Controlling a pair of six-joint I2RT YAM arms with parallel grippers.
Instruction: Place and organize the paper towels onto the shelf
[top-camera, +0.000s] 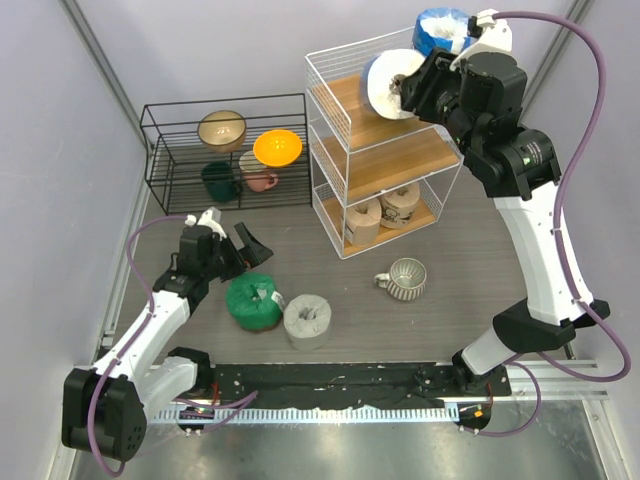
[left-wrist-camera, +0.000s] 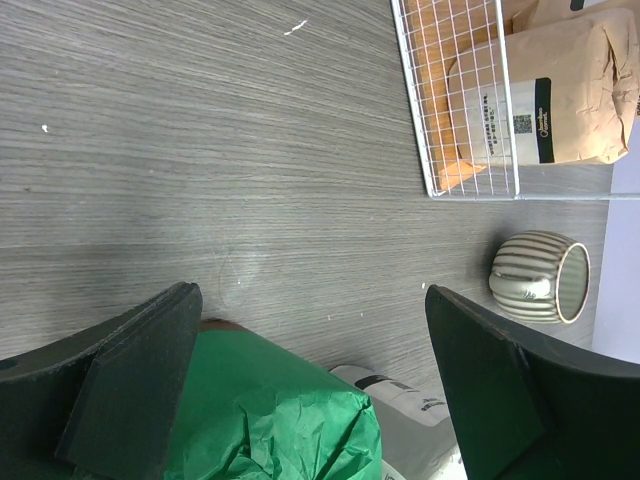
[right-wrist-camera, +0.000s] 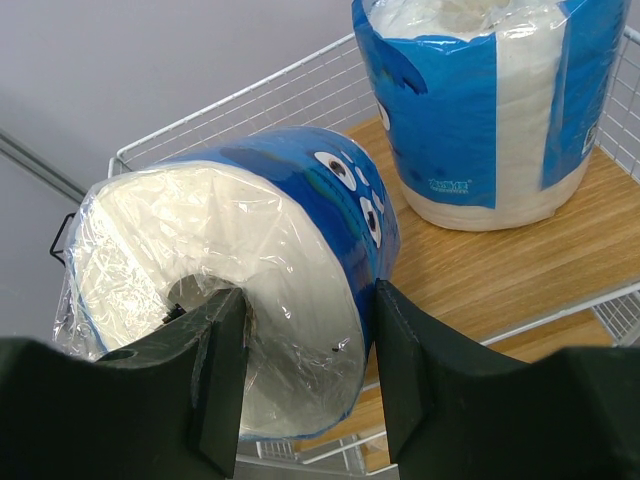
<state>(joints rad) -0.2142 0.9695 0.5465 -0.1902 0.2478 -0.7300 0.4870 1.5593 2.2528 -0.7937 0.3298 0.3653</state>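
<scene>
The right pincer (right-wrist-camera: 310, 375) pinches the wall of the tilted blue-wrapped roll (right-wrist-camera: 250, 250), one finger down inside the hollow core and the other pressed on the outer wrap. It carries that roll over the top tier of the white wire shelf (top-camera: 335, 62), which stands at about 1 o'clock on the table (top-camera: 450, 300). The roll lies nearly on its side with its open end facing about 4 o'clock; whether its lower edge touches the board cannot be told. The upright blue-wrapped roll (right-wrist-camera: 480, 110) already stands at the 1 o'clock corner of the same tier. Two tan rolls (top-camera: 382, 212) sit together on the bottom tier, and the middle board looks bare. The step in hand appears to be seating this second blue roll beside its twin. To do that well, the wrist should turn so the core points up and the roll comes down flat. It should land toward 8 o'clock of the standing roll, close but not nudging it, and inside the wire rim rather than on it. The finger in the core should lift straight out so the soft wrap does not drag and topple the roll. The left pincer (top-camera: 238, 252) is spread wide and low over the green roll (left-wrist-camera: 270, 420). That roll rests against the grey roll (top-camera: 307, 320) at 7 o'clock on the table, with the ribbed mug (top-camera: 405, 278) toward 3 o'clock of them. Those two rolls are judged to be what remains, likely bound for the middle tier.
</scene>
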